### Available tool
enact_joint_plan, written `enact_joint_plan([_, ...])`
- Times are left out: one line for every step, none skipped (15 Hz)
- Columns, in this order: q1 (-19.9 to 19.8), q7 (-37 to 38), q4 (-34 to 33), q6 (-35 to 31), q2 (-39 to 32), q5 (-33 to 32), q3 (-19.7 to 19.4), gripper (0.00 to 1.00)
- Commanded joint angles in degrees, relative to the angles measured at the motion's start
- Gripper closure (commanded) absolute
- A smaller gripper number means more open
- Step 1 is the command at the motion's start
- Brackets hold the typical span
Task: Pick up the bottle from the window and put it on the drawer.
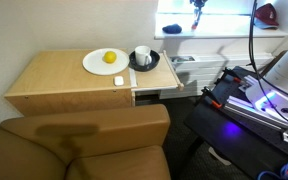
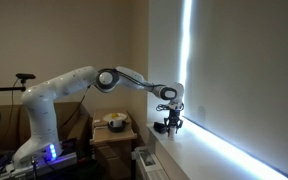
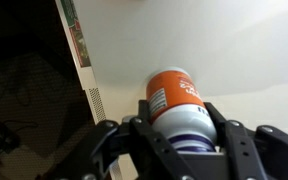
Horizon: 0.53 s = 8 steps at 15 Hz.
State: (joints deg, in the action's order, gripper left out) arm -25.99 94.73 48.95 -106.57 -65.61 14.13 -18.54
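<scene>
In the wrist view the bottle [image 3: 176, 100], with an orange-red top part and a white and dark blue lower part, lies between my gripper's [image 3: 179, 128] fingers. Both fingers press against its sides. In an exterior view the gripper [image 2: 168, 124] is down at the white sill [image 2: 199, 150] of the bright window [image 2: 244, 70], with the arm stretched out to it. In an exterior view the gripper [image 1: 196, 20] is at the sill by the window [image 1: 219, 10]. The drawer [image 1: 154, 96] of the light-wood cabinet [image 1: 54, 80] is pulled out a little, well below and away from the gripper.
On the cabinet top stand a white plate [image 1: 104, 61] with a yellow thing and a round black tray [image 1: 144, 62] holding a white cup [image 1: 142, 54]. A dark blue bowl-like thing [image 1: 171, 30] and a larger red thing [image 1: 267, 13] are on the sill. A brown sofa [image 1: 84, 145] is in front.
</scene>
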Motion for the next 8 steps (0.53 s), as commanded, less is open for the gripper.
enact_joint_plan([1.14,-9.44,5.27,-1.81,7.96,0.14,1.87,0.69])
enact_joint_plan([2.16,-11.92,7.27,-2.25,10.57,-0.27,1.88,0.69])
enact_joint_plan([3.09,-14.60,9.22,-2.75,12.94,-0.63,1.89,0.69])
enact_joint_plan([3.94,-17.31,11.19,-3.31,15.34,-0.85,1.91,0.69])
enact_joint_plan([4.83,-20.20,13.81,-4.01,18.05,-1.04,1.88,0.69])
enact_joint_plan([5.43,-23.18,15.64,-4.37,20.25,-0.99,1.99,0.69])
enact_joint_plan([5.83,-26.50,17.70,-4.77,22.39,-0.96,2.01,0.69])
enact_joint_plan([5.99,-30.11,19.87,-5.10,24.71,-1.01,1.90,0.69])
